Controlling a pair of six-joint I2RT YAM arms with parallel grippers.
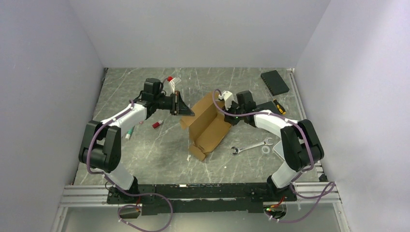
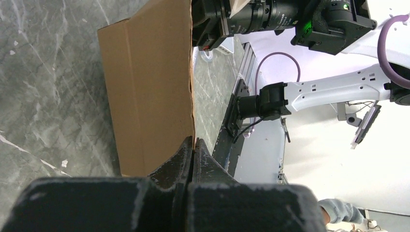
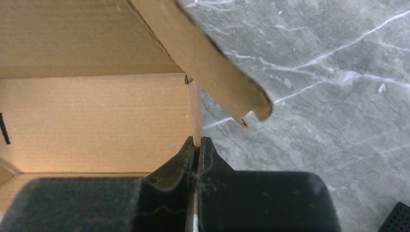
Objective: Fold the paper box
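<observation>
At mid-frame the paper box point(image 1: 208, 128) is half-formed, flaps unclosed, with the left end effector point(image 2: 193, 147) and right end effector point(image 3: 197, 145) each clamped on its walls.

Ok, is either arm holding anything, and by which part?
Both hold the paper box: the left fingers pinch the edge of a flat panel, the right fingers the edge of a wall.

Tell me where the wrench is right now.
In the top view, the wrench lies right of the box, between it and the right arm.
</observation>
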